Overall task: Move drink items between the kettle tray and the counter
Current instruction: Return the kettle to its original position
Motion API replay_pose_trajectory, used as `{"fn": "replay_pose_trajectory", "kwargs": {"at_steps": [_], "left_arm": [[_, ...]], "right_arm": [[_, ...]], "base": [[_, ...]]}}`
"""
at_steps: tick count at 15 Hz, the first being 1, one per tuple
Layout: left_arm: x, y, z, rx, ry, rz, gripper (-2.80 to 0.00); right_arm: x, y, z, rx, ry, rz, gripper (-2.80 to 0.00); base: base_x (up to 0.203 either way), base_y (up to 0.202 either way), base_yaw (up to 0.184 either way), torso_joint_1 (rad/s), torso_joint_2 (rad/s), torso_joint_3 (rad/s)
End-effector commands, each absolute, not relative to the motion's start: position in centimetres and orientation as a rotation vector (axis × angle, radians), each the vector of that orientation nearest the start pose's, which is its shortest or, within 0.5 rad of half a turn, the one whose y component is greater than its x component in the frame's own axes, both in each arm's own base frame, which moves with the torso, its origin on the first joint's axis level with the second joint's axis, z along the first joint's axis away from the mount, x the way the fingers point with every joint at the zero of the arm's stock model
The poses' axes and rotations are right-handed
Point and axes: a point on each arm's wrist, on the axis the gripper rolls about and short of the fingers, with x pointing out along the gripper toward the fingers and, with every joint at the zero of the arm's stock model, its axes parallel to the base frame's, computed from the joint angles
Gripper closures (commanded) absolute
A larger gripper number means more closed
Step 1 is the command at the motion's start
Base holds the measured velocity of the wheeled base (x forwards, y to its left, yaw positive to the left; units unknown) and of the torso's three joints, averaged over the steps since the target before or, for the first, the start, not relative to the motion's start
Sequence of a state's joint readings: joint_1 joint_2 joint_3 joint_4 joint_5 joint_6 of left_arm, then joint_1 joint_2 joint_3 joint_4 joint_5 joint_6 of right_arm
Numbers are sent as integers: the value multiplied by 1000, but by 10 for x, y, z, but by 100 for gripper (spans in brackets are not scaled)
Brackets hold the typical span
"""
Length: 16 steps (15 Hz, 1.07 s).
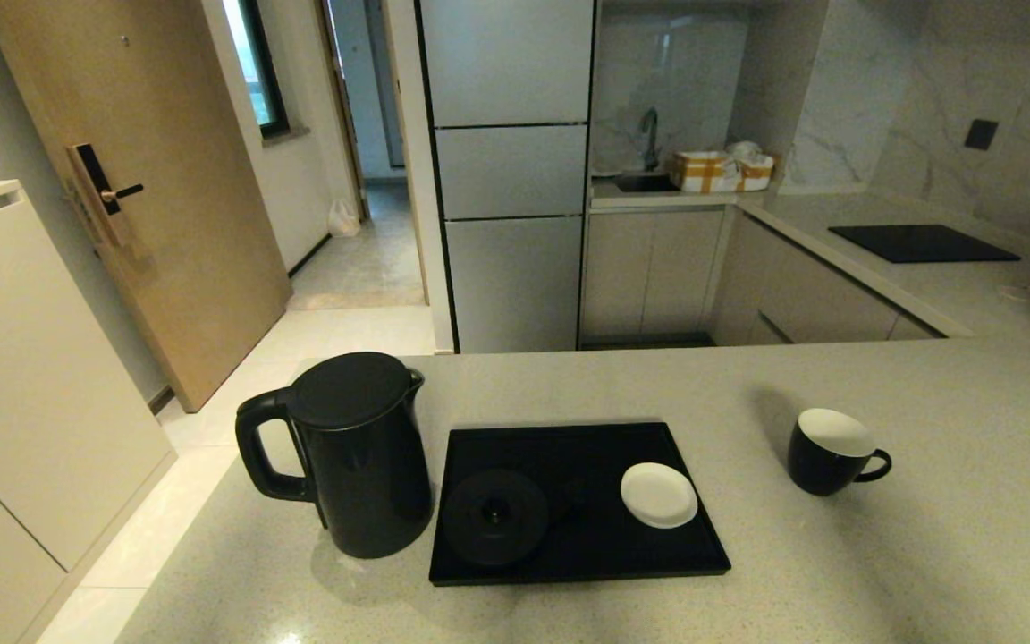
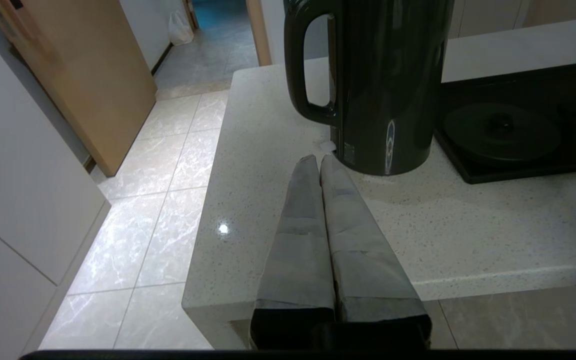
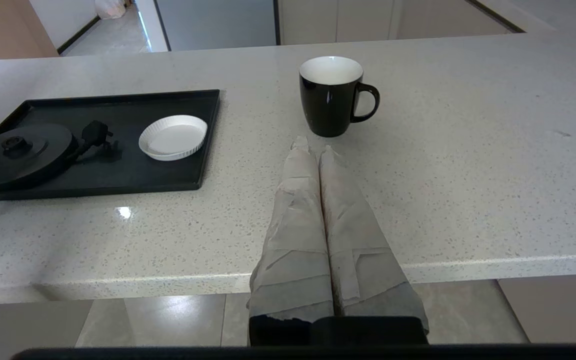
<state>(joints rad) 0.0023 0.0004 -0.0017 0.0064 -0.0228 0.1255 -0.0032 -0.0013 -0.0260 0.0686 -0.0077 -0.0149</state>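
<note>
The tall black kettle (image 1: 358,456) stands on the speckled counter (image 1: 926,555), just left of the black tray (image 1: 649,555), handle pointing left. The black mug (image 1: 831,452), white inside, sits on the counter to the right of the tray with its handle to the right. My left gripper (image 2: 319,160) is shut and empty, hovering over the counter's near edge just short of the kettle (image 2: 388,85). My right gripper (image 3: 313,148) is shut and empty, close in front of the mug (image 3: 332,95). Neither gripper shows in the head view.
On the tray lie the round black kettle base disc (image 1: 493,517) with its plug and a small white saucer (image 1: 658,494). The counter's left edge drops to a tiled floor (image 2: 168,165). A black hob panel (image 1: 922,241) lies on the far counter.
</note>
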Motion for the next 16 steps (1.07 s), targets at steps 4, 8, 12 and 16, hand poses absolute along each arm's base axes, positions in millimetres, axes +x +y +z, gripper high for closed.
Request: {"fn": "replay_pose_trajectory", "kwargs": {"at_steps": [4, 8, 12, 16], "left_arm": [[-27, 0, 141, 93, -11, 10, 0], [31, -1, 193, 42, 323, -40, 0], [107, -1, 169, -6, 582, -123, -280], [180, 0, 131, -23, 543, -139, -280]], "right_arm": [[-25, 0, 76, -15, 43, -10, 0], [-25, 0, 76, -15, 43, -10, 0], [-25, 0, 76, -15, 43, -10, 0], [-25, 0, 76, -15, 43, -10, 0]], "base": [[0, 0, 0, 0, 0, 0], [0, 0, 0, 0, 0, 0], [0, 0, 0, 0, 0, 0], [0, 0, 0, 0, 0, 0]]}}
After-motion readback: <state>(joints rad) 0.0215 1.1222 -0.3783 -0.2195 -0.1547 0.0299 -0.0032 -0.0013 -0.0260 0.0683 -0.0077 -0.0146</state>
